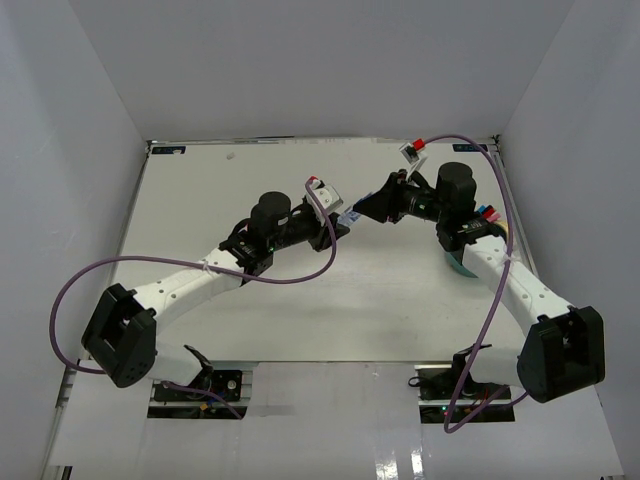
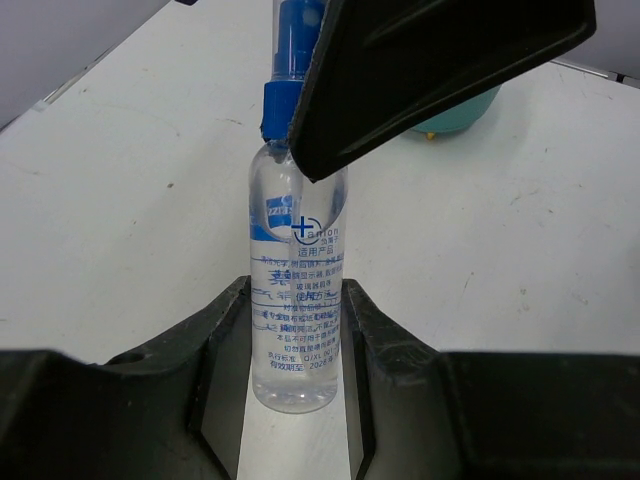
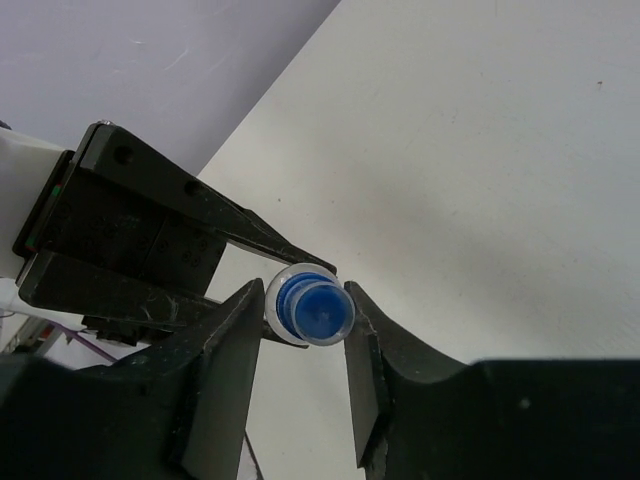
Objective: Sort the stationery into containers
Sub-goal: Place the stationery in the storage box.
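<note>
I had my left claw (image 2: 295,292) clamped on the body of the small clear plastic bottle with the blue cap (image 2: 296,215), which pointed straight out from between its fingers. Just beyond, my right claw (image 3: 308,305) pinched the cap end. Farther out, past that claw, sat the round teal plastic bowl (image 2: 458,113).

The counter (image 1: 200,200) is lit brightly and evenly from overhead; only faint, soft shadows are cast beneath the arms (image 1: 200,285), and streaky glare is seen at its near edge. The print on the bottle (image 2: 297,300) is rendered sharply in the left wrist view, its cap (image 3: 312,310) slightly blurred in the right.
</note>
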